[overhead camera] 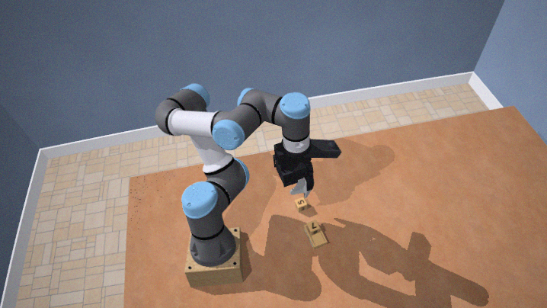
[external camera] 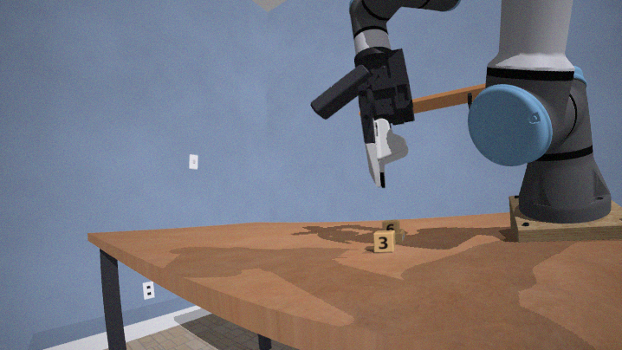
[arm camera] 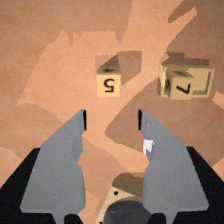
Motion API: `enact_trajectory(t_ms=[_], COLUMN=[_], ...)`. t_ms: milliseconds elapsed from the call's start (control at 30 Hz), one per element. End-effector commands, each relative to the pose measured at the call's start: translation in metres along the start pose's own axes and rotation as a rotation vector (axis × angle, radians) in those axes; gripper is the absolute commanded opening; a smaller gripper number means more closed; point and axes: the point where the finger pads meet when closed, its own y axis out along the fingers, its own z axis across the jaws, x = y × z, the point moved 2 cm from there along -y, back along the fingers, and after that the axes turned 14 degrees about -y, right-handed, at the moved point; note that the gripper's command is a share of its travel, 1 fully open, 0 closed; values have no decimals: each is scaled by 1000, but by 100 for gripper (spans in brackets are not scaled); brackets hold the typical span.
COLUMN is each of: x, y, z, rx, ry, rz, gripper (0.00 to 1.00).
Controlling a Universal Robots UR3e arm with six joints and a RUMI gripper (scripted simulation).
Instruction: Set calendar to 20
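My gripper is partly open and empty, pointing down well above the table. A loose wooden cube rests on the table just ahead of the fingertips in the wrist view; it has 5 on top, upside down there, and 3 towards the exterior camera. The second cube is in the tray, at the end nearer the loose cube, with 7 on top and 6 towards the exterior camera. The tray's other end holds no cube.
The arm's wooden base block stands on the table beyond the tray and cubes as seen from the exterior view. The tray is a short way from the loose cube, to its right in the wrist view. Arm shadows cross the table.
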Motion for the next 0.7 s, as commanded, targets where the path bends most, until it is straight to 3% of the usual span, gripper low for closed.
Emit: enact_trajectory(t_ms=[0,33,667], x=[2,2,2], y=[-3,-3,-3], z=[-2,-2,-2], rx=[-10,-10,-10], ry=[-3,-3,-3], rz=[-6,-6,-6], gripper=[28,100,100])
